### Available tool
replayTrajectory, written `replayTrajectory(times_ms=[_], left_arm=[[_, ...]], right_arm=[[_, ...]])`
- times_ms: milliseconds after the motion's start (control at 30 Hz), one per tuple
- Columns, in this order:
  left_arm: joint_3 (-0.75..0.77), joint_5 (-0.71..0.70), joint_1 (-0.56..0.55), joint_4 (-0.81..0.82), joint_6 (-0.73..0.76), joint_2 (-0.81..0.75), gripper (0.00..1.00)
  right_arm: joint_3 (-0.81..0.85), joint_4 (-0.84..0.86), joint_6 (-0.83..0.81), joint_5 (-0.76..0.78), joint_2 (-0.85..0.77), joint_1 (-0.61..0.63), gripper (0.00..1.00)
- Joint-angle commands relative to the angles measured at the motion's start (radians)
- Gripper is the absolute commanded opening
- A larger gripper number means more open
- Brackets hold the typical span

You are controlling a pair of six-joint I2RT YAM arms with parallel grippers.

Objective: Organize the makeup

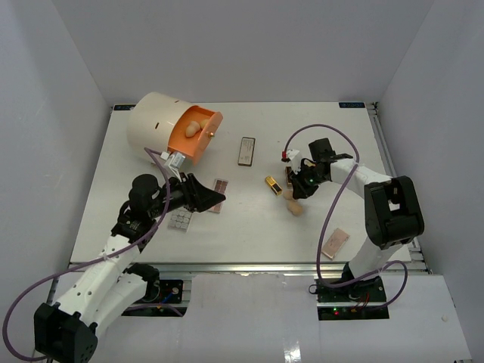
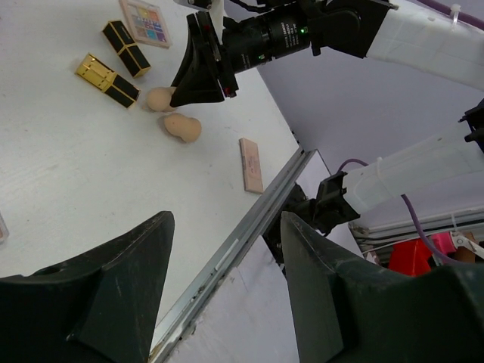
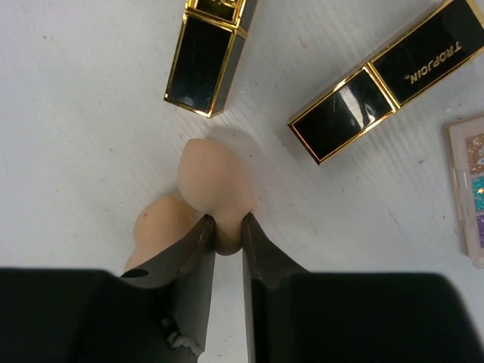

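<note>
The right gripper (image 3: 225, 223) has its fingers (image 3: 189, 265) drawn narrow, pinching the thin end of a tan egg-shaped foam sponge (image 3: 215, 185) near the middle of the white table (image 1: 249, 227). Whether the sponge is clear of the surface cannot be told. A second tan sponge (image 3: 159, 223) lies touching it, partly hidden behind one finger. Just beyond them lie two black lipstick tubes with gold edges (image 3: 208, 64), apart and angled away from each other, and a multicolour rectangular palette (image 3: 470, 189) shows at the side of the right wrist view.

The left gripper (image 2: 227, 219) hangs over the table's left half with its fingers spread wide and nothing between them. Beside it lies a small pinkish palette (image 1: 220, 186), with a grey palette (image 1: 180, 219) nearer the front edge. A dark grey flat palette (image 1: 246, 150) lies toward the back, and a pink flat palette (image 1: 334, 243) sits near the right arm's base. At back left a big cream cylinder (image 1: 155, 121) has an orange drawer (image 1: 198, 144) pulled out, holding two tan sponges (image 1: 194, 125).
</note>
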Motion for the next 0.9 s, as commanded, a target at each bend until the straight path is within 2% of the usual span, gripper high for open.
replayTrajectory(times_ms=[0, 167, 300, 500, 767, 867], left_arm=[[-0.012, -0.007, -0.059, 0.120, -0.056, 0.044, 0.70], [0.024, -0.093, -0.179, 0.189, -0.057, 0.155, 0.69], [0.075, -0.140, -0.241, 0.257, -0.067, 0.304, 0.68], [0.175, -0.195, -0.273, 0.323, -0.085, 0.519, 0.67], [0.346, -0.190, -0.316, 0.340, -0.083, 0.716, 0.66], [0.397, -0.178, -0.336, 0.337, -0.076, 0.783, 0.62]], right_arm=[[-0.009, -0.011, -0.046, -0.075, -0.117, -0.002, 0.19], [-0.029, -0.017, -0.056, -0.120, -0.236, -0.002, 0.15], [-0.028, -0.015, -0.051, -0.227, -0.307, -0.002, 0.15], [-0.054, 0.004, -0.041, -0.462, -0.376, -0.002, 0.15], [-0.073, 0.019, -0.022, -0.559, -0.389, 0.001, 0.15], [-0.076, 0.033, -0.010, -0.561, -0.401, 0.002, 0.16]])
